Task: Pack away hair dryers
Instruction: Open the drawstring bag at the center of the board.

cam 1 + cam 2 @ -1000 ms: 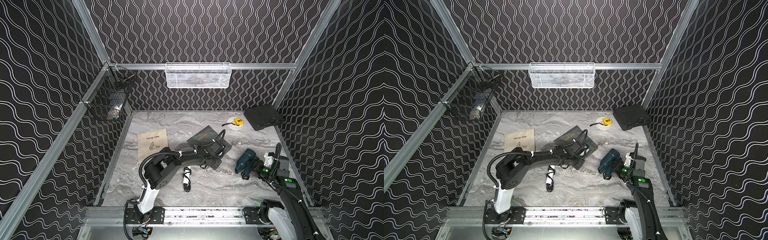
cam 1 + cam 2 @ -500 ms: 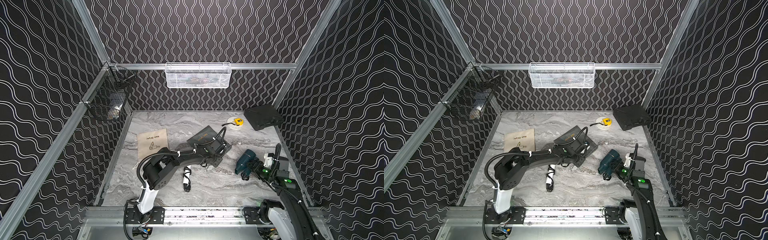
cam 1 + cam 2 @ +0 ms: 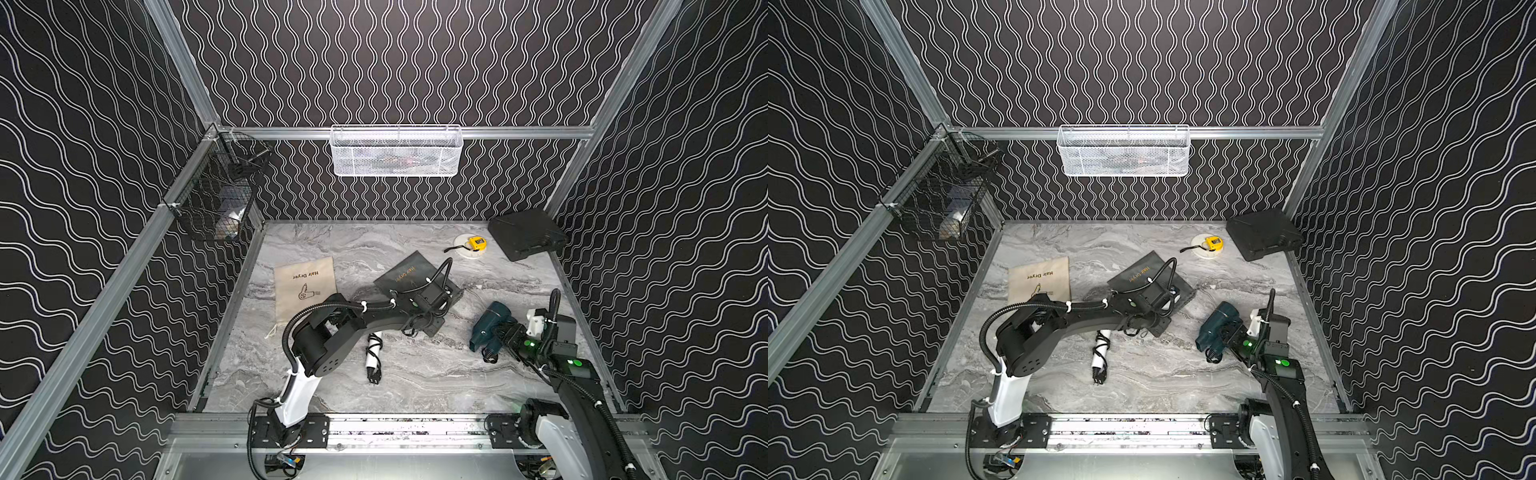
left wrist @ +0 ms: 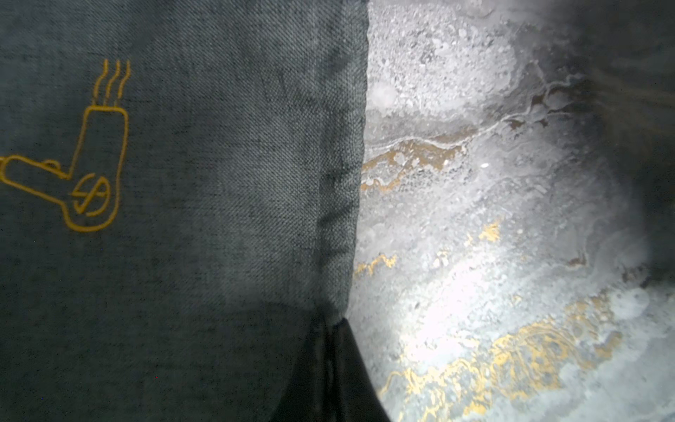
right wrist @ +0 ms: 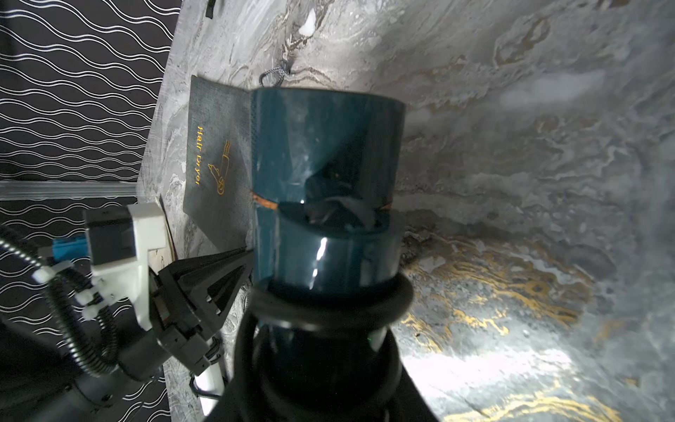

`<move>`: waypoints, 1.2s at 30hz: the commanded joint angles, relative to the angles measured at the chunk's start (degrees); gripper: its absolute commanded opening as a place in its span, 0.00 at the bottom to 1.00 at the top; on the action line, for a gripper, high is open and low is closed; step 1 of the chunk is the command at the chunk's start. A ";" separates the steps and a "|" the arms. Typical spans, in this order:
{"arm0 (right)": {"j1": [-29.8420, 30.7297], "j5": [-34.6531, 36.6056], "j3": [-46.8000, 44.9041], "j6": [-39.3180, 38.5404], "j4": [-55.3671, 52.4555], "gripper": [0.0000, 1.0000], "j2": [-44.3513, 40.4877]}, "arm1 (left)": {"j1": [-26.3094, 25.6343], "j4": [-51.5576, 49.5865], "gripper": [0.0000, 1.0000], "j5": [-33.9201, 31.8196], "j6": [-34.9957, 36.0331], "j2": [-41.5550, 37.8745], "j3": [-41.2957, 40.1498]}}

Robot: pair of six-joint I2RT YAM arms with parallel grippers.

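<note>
On the marble table (image 3: 415, 386), the grey bag (image 3: 405, 272) lies flat, its edge pinched by the left gripper (image 4: 325, 339). Near it the teal dryer (image 3: 488, 326) is clamped in the right gripper (image 3: 508, 336), and the white dryer (image 3: 372, 353) lies loose. Risk: if both fabric layers are caught, the mouth will not open.

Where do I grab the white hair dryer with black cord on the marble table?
Probably mid-handle on the white plastic hair dryer, from straight above, pinching across its narrow width: it lies flat, handle exposed, head hidden under the left arm.
</note>
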 commanded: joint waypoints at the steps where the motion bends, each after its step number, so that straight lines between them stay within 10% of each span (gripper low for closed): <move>1: 0.06 -1.75 -0.14 0.04 2.88 0.06 -0.30 | 0.10 2.20 0.06 0.43 1.40 -1.31 -1.11; 36: 0.23 -3.78 -1.46 -0.75 3.42 0.05 -0.84 | 0.02 6.87 0.21 4.76 1.80 -4.39 -6.89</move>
